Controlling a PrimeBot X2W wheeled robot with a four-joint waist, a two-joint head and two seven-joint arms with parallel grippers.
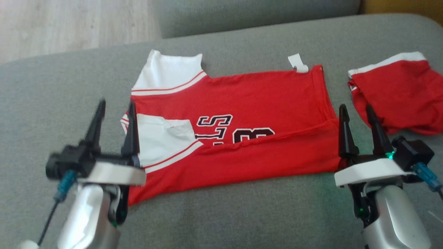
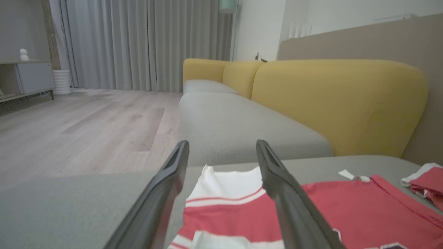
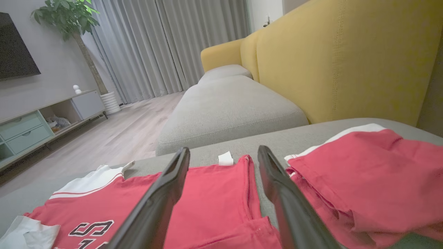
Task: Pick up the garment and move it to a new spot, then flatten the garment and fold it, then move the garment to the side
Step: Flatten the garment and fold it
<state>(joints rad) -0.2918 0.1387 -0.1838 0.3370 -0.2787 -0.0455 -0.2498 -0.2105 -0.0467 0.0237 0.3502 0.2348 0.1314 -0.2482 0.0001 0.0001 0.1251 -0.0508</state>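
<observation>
Where the red-and-white fabric jersey with black lettering (image 1: 242, 103) (image 2: 346, 207) (image 3: 214, 193) lies: it is spread flat across the grey sofa seat cushion (image 1: 242, 214), between the two hands.
Fold: the near strip of the jersey is turned up over the front, so that the lower part of the lettering is covered.
Sleeves: one white sleeve is seen at the far left corner, and a second is laid over the red cloth near the left edge.
Left hand (image 1: 117, 102) (image 2: 222, 142): its fingers are spread apart and nothing is held. It is placed at the jersey's left edge. Contact with the cloth cannot be told.
Right hand (image 1: 355, 107) (image 3: 224, 148): its fingers are spread apart too, and nothing is held. It is placed at the jersey's right edge, and in the right wrist view the hem is seen through the gap.
Red shorts with a white band (image 1: 401, 97) (image 3: 363, 180): they are left crumpled on the same cushion, to the right of the right hand and apart from the jersey.
Yellow padded backrest (image 2: 339, 103) (image 3: 339, 62): it is seen behind the cushion.
</observation>
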